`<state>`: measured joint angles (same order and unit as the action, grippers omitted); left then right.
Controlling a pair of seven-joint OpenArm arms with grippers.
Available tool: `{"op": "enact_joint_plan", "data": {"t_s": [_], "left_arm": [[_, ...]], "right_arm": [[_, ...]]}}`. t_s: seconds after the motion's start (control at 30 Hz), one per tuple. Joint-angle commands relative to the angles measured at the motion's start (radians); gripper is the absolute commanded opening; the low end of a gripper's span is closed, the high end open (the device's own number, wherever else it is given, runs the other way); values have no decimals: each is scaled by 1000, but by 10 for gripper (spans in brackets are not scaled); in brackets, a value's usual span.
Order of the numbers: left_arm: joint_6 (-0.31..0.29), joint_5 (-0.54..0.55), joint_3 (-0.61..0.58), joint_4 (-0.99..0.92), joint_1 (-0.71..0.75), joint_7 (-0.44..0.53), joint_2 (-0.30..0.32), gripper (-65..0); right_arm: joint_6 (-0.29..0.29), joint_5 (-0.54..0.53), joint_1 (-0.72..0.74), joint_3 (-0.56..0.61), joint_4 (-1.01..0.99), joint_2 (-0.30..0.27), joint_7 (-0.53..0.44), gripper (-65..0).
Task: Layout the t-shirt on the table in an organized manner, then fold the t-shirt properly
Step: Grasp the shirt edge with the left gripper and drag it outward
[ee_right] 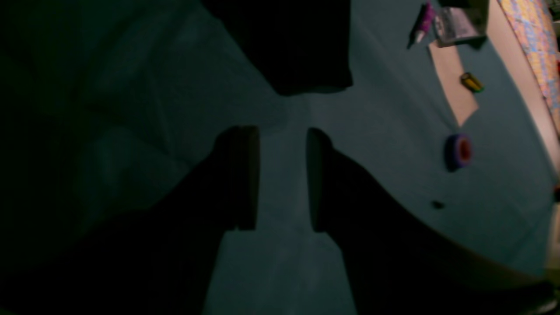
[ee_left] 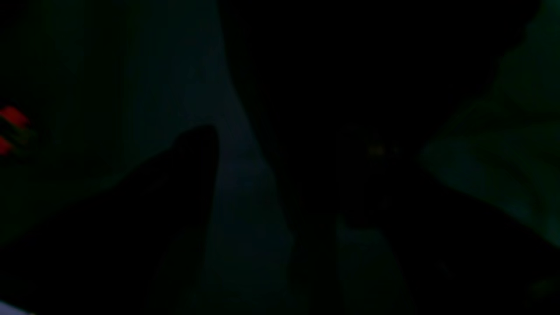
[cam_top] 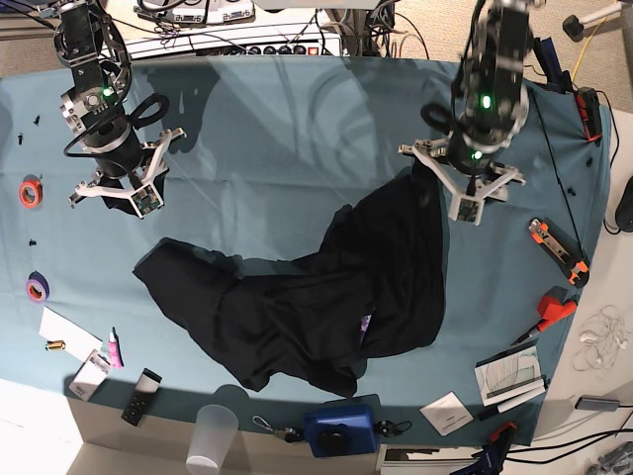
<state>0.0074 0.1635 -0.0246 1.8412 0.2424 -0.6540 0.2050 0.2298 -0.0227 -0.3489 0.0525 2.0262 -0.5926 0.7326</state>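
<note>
The black t-shirt (cam_top: 297, 307) lies crumpled and only partly spread across the middle of the teal table (cam_top: 277, 129), with a speck of purple print showing at a fold. One end of it reaches up to my left gripper (cam_top: 465, 193), which hangs just over that end. The left wrist view is very dark. There my left gripper (ee_left: 284, 140) has its fingers wide apart, over black cloth (ee_left: 350, 65) and a strip of table. My right gripper (cam_top: 124, 188) hovers over bare table at the far left. It is open (ee_right: 282, 175) with nothing between its fingers, and a shirt edge (ee_right: 288, 43) lies just ahead.
Tape rolls (cam_top: 32, 191) (cam_top: 38, 287) sit along the left edge, the purple one (ee_right: 458, 151) near my right gripper. Pliers (cam_top: 559, 247) and a red tool (cam_top: 554, 307) lie at the right. A plastic cup (cam_top: 213, 435), a blue box (cam_top: 339, 428) and papers line the near edge.
</note>
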Motion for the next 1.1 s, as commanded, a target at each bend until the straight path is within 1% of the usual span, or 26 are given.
{"op": "enact_joint_plan", "data": {"t_s": [0.0,0.03,0.13,0.2,0.27,0.3,0.37,0.43,0.47,0.53,0.57,0.63,0.73,0.83,0.9,0.93,1.0,1.07], "left_arm": [[-14,20,2,-13,-18,1,3,-225],[-31,45,2,-42,-32,-14,3,-225],[-34,97,2,-105,-64,-29,3,-227],[-34,121,2,-119,-76,-31,3,-267],[-37,163,1,-120,-79,-31,3,-337],[-51,179,2,-120,-79,-31,3,-372],[-70,182,1,-120,-79,-31,2,-429],[-64,182,2,-120,-79,-31,3,-488],[-51,182,1,-120,-79,-30,2,-530],[-34,181,2,-120,-79,-31,3,-638],[-26,180,2,-120,-79,-31,3,-650],[-26,146,2,-120,-79,-42,3,-650],[-27,64,35,-109,-79,-104,3,-650],[-27,29,125,-74,-79,-216,10,-650],[-34,29,212,-51,-79,-256,18,-650],[-47,32,262,-43,-79,-258,23,-650],[-100,39,360,-36,-79,-251,34,-650],[-153,86,453,-36,-79,-244,45,-650]], "right_arm": [[-18,17,8,-9,14,-14,-14,-465],[-25,17,8,-9,14,-14,-12,-465],[-32,20,8,-9,14,-14,-6,-465],[-32,20,8,-9,14,-14,-5,-465],[-32,20,8,-9,14,-14,-5,-465],[-33,20,8,-9,14,-14,-6,-465],[-32,25,8,-9,14,-14,-6,-465],[-33,43,8,-9,14,-14,-6,-465],[-34,52,8,-9,14,-14,-6,-465],[-49,65,8,-9,14,-14,-7,-465],[-64,73,8,-9,14,-14,-7,-465],[-90,87,8,-9,14,-14,-5,-465],[-93,103,8,-9,14,-14,12,-465],[-92,102,8,-9,14,-14,26,-465],[-92,102,8,-9,14,-14,25,-465],[-92,102,8,-9,14,-14,23,-465],[-92,101,8,-9,14,-14,17,-465],[-91,77,8,-8,14,-14,-5,-465]]}}
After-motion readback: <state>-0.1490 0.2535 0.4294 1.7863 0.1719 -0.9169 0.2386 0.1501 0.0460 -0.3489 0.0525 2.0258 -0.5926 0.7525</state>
